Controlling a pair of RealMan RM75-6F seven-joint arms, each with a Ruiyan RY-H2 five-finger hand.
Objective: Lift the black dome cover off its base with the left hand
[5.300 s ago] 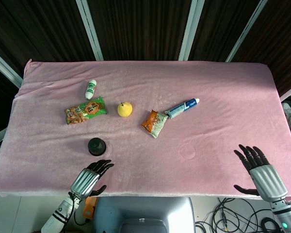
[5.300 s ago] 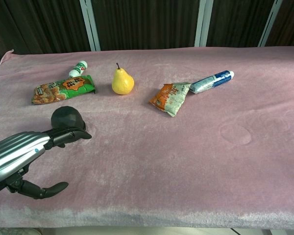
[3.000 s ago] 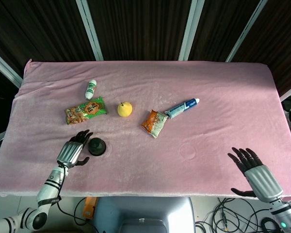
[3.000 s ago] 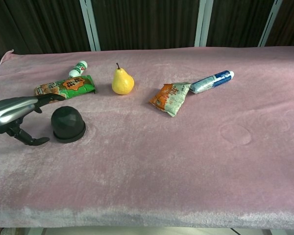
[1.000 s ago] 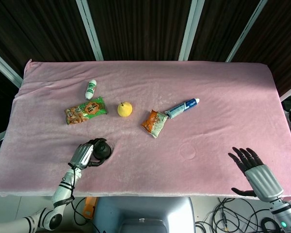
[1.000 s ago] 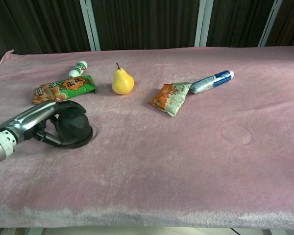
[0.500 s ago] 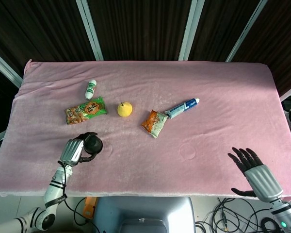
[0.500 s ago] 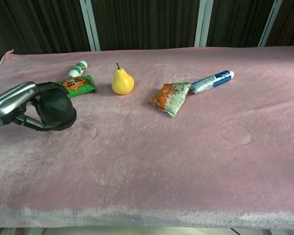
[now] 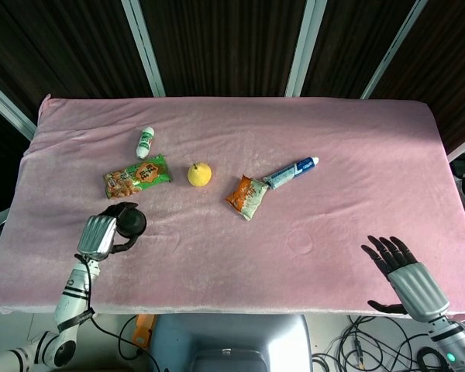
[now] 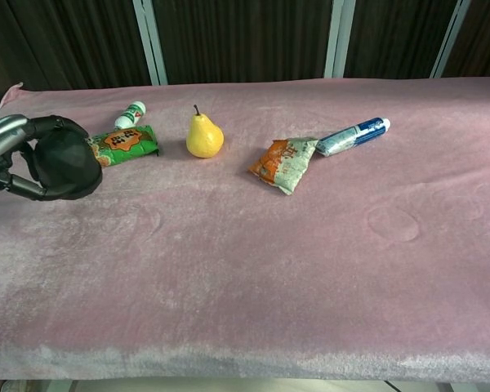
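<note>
At the far left, the left hand [image 10: 16, 159] grips the dome [image 10: 65, 163] with its fingers curled around it, and holds it above the cloth [image 10: 253, 269], in front of the left end of the green packet [image 10: 124, 140]. In the head view the left hand [image 9: 101, 235] and the dome [image 9: 130, 223] show near the front-left part of the table. No base is visible on the cloth under the dome, so I cannot tell if it stays inside the cover or is hidden.

Further right lie a small white bottle [image 10: 131, 113], a pear [image 10: 204, 137], an orange packet [image 10: 284, 163] and a blue tube [image 10: 353, 135]; these two are just beside each other.

At the far right, the right hand [image 9: 409, 279] hangs at the table's front edge, fingers spread, holding nothing.

The lift seems to be in progress or almost done. I think the next move needs a steady grip and a check that the base is really separate.
</note>
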